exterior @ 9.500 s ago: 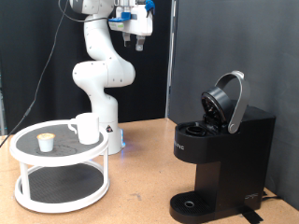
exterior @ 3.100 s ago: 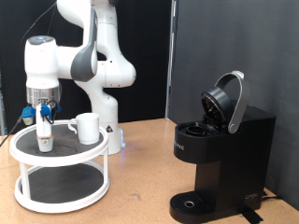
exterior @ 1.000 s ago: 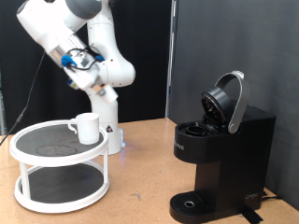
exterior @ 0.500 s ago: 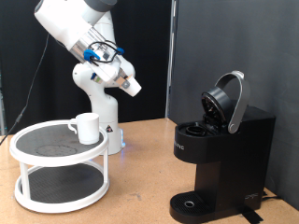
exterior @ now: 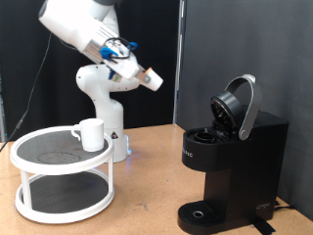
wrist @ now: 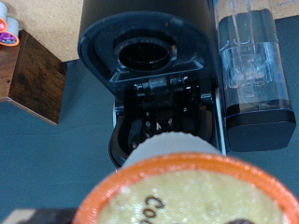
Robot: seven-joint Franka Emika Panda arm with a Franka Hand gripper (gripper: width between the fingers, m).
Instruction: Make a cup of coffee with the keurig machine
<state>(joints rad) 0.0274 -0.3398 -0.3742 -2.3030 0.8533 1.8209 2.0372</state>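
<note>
We see keurig machine (exterior: 233, 157) lower right, matte black, lid up. White cup (exterior: 90, 133) on round shelf (exterior: 59, 162), lower left. Gripper (exterior: 153, 80) upper centre pinches pod (wrist: 192, 201). Wood tabletop, dark backdrop.

We see two-tier round white stand (exterior: 61, 192) at exterior view's left, dark mesh shelves, resting on wooden counter (exterior: 147, 186). Black curtain backdrop (exterior: 235, 39) behind scene. In wrist view we note brown wooden box (wrist: 33, 77) with coloured pods (wrist: 9, 26) just beside it, at frame corner.
</note>
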